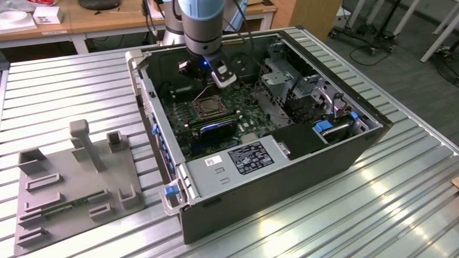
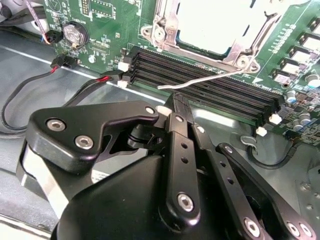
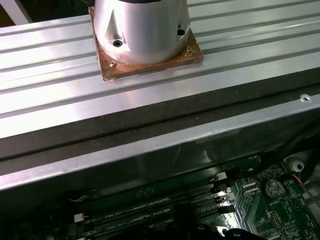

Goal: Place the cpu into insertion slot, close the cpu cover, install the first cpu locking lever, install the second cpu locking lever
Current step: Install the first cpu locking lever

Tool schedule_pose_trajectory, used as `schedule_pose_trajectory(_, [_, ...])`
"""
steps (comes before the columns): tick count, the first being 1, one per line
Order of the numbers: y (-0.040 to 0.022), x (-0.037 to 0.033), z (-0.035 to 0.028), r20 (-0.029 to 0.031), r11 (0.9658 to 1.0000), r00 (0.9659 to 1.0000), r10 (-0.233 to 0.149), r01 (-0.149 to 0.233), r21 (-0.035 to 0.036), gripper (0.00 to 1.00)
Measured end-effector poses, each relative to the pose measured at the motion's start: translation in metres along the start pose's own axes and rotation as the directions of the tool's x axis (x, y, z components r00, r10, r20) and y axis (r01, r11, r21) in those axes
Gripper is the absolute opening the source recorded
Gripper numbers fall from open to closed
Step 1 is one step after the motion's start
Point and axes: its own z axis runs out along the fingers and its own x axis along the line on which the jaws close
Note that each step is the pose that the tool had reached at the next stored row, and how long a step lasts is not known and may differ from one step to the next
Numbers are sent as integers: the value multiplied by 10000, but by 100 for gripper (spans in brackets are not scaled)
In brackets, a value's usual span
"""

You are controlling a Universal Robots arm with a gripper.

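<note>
Jaws, clenched on nothing, are hovering just beside the lever point(image 2: 200, 80) tip, so I'm reckoning on pressing it down slowly, steering sideways to latch.

exterior view: high, overlooking case point(image 1: 287, 185) | both wrist views: close; sharing memory slots point(image 2: 200, 82) point(image 3: 140, 217)

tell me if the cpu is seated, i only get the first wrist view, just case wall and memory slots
Observer: In the second wrist view the pale cpu lies inside the silver cpu cover frame.
Operator: levers locked
Observer: One wire lever juts free across the memory slots, its end close to the tool.
Operator: where's the arm
Observer: The exterior view shows the arm reaching down into the open case, by the socket.
</note>
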Motion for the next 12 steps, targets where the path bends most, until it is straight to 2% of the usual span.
schedule_pose_trajectory(6, [-31,2,-15,27,10000,10000,-9,9,-37,11])
schedule_pose_trajectory(12, [-48,21,-3,153,9999,9999,-61,62,-80,11])
